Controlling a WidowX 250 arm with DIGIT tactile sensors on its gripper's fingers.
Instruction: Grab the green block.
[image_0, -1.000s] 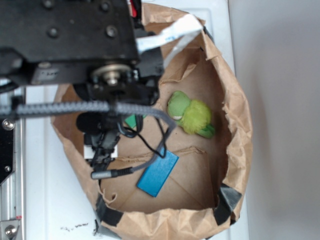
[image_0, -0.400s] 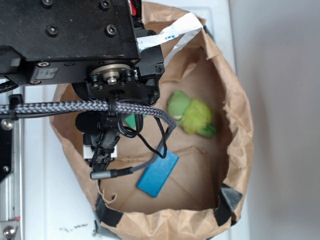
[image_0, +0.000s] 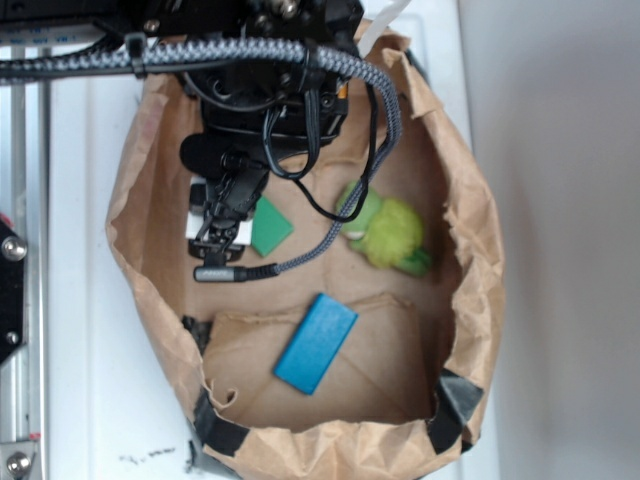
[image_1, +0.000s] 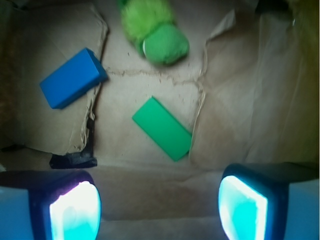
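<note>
In the wrist view, the green block (image_1: 162, 128) lies flat in the middle of the paper bag (image_1: 280, 100), with the plush toy (image_1: 154, 31) close behind it and the other block (image_1: 73, 78) to its left.

Exterior view bright, even, slightly soft; wrist view dimmer, edges dark; tool (image_1: 159, 205) pads (image_1: 75, 210) glow overexposed, blurred.

Paper bag (image_0: 470, 250) floor, green block (image_1: 162, 128), blue block (image_1: 72, 78), plush toy (image_1: 155, 30)
</note>
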